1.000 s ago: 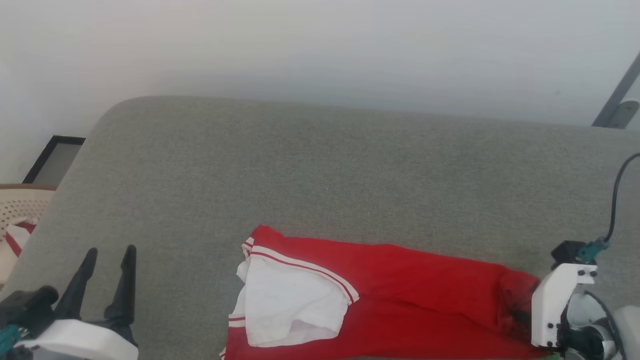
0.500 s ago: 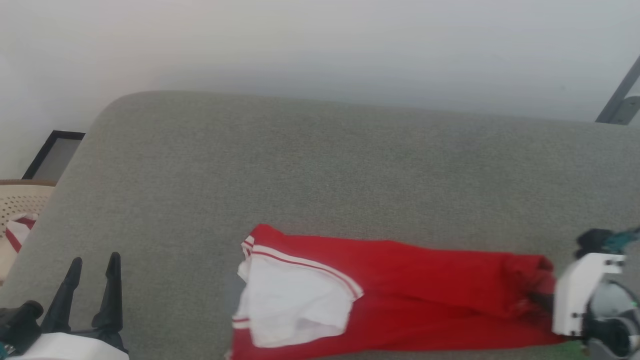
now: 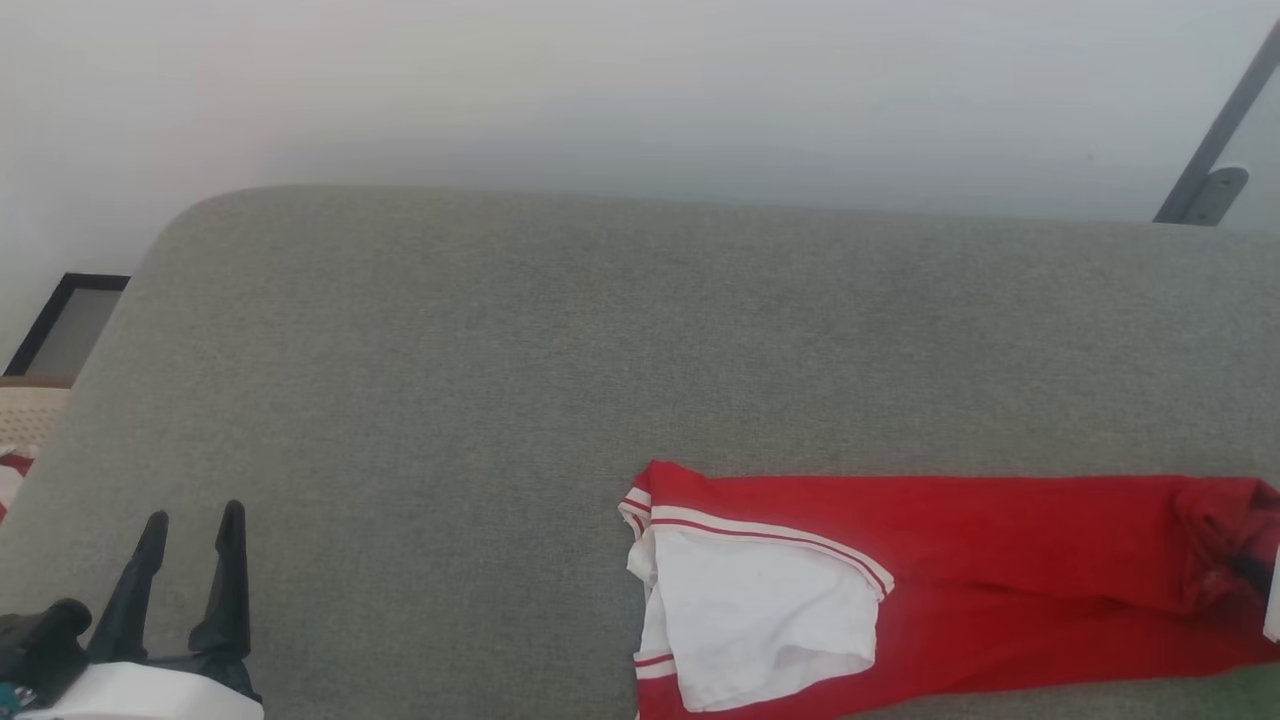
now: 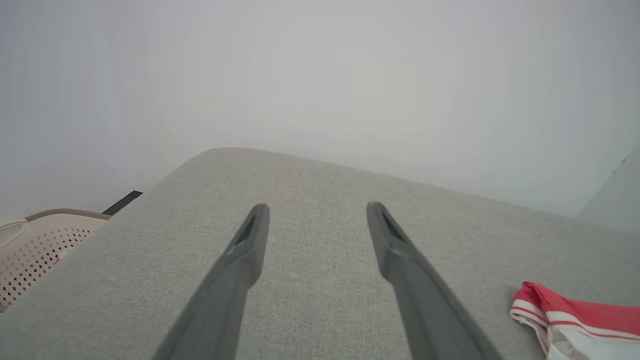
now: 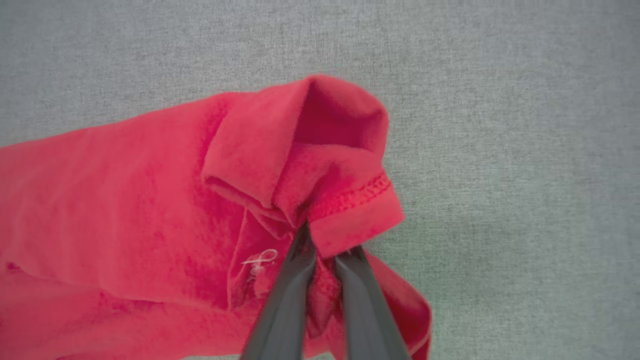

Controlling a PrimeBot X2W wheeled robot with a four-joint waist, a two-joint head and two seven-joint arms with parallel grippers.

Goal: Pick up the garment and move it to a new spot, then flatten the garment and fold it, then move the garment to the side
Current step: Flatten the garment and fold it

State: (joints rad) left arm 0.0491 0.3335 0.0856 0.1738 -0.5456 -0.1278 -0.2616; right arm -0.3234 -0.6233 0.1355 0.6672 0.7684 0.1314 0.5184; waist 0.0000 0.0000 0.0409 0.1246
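Right fingers (image 5: 325, 247): narrowed almost shut, pinching several bunched layers of the bright red soft-fabric garment (image 5: 125, 200) at its stitched hem corner. Left fingers (image 3: 193, 512): spread wide, holding nothing, at 8 o'clock over the grey woven padded surface (image 3: 450, 350), well apart from the cloth. In the head view the garment (image 3: 1000, 560) lies as a long band at 4 o'clock on that surface. Its white sleeve end with red-striped trim (image 3: 770, 620) is turned over on top at the band's 9 o'clock end, and the gripped hem is at its 3 o'clock end, by the picture's edge. Judgement: the step in hand is a move of the cloth, taken by one end only. To do it well, draw along the band's long axis, low and slow, so the sleeve end trails flat and does not flip open. The bite looks shallow, close to the hem edge. If you see cloth creeping out between the fingers, stop and take a deeper hold. Do not lift high: the hanging weight would likely pull the layers apart. Your left fingers are free and could support the sleeve end. Mind the beige perforated plastic basket (image 4: 35, 250) at 9 o'clock, just off the surface.
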